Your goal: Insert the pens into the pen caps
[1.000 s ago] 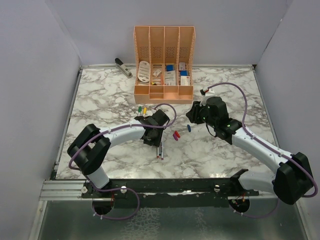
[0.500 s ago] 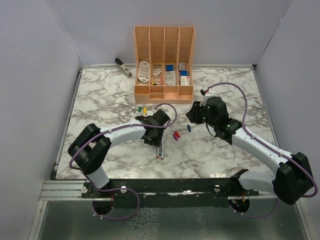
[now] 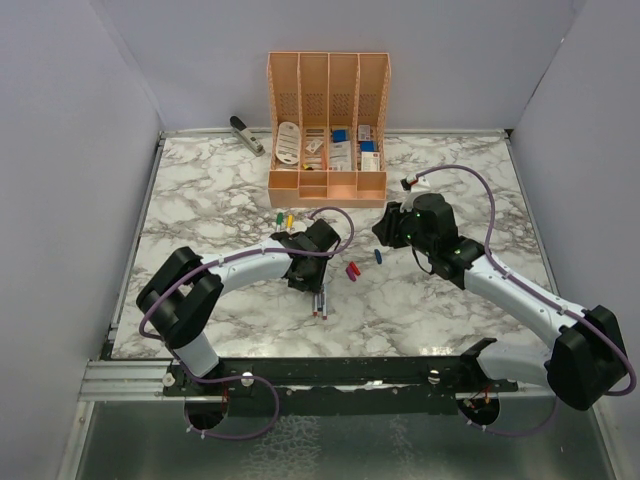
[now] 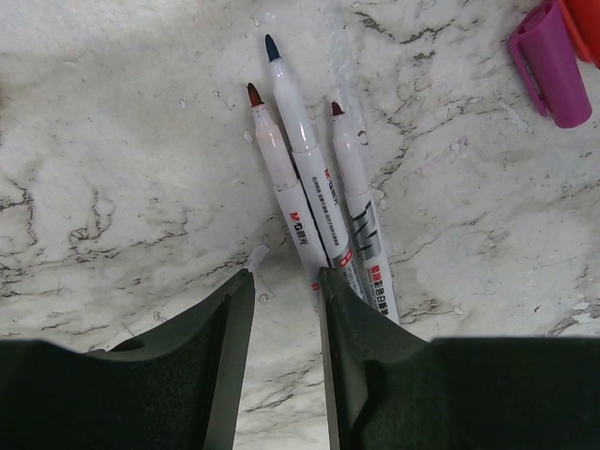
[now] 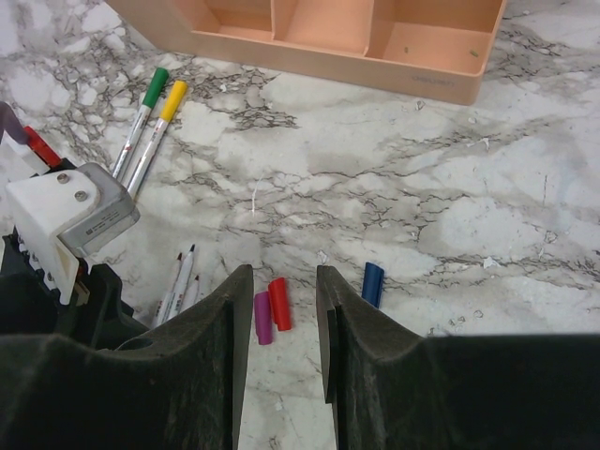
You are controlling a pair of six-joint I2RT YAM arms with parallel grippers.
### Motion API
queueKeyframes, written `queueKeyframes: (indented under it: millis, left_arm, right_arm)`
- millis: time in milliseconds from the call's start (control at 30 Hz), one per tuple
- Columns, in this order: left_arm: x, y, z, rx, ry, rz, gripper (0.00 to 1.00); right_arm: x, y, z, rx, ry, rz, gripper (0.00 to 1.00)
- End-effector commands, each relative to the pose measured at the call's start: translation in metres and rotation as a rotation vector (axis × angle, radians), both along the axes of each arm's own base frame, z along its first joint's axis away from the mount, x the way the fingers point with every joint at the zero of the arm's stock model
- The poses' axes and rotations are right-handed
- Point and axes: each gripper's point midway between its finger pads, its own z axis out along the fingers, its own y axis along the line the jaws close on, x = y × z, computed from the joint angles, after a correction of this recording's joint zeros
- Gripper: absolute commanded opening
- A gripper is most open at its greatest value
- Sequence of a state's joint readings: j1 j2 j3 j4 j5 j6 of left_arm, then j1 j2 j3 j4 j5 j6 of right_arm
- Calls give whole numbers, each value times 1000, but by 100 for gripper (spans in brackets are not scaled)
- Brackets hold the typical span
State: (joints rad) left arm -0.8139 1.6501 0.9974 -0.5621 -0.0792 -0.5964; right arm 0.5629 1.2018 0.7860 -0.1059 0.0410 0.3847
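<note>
Three uncapped pens (image 4: 314, 187) lie side by side on the marble, tips pointing away; they also show in the top view (image 3: 320, 303). My left gripper (image 4: 286, 277) is open and empty, low over the pens' near ends, its right finger (image 4: 361, 347) against them. A purple cap (image 5: 262, 317) and a red cap (image 5: 279, 303) lie together below my open, empty right gripper (image 5: 278, 272). A blue cap (image 5: 372, 283) lies just right of it. Two pens with green (image 5: 155, 82) and yellow (image 5: 173, 94) caps on lie further back.
The peach organiser (image 3: 328, 185) stands at the back centre with white and blue items in it. A grey stapler (image 3: 246, 134) lies at the back left. The left arm's wrist block (image 5: 75, 220) sits close to the left of my right gripper.
</note>
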Motion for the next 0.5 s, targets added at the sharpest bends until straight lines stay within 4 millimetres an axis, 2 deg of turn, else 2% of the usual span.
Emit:
queueKeyframes:
  millis: [0, 367, 467]
  left_arm:
    - [-8, 9, -11, 49, 26, -2, 36]
    - [-13, 15, -18, 82, 52, -27, 35]
    - [-18, 21, -27, 116, 80, -38, 34]
  right_arm:
    - [-2, -4, 4, 6, -19, -18, 33]
    - [-1, -6, 7, 7, -24, -28, 33]
    - [-1, -6, 6, 5, -23, -30, 33]
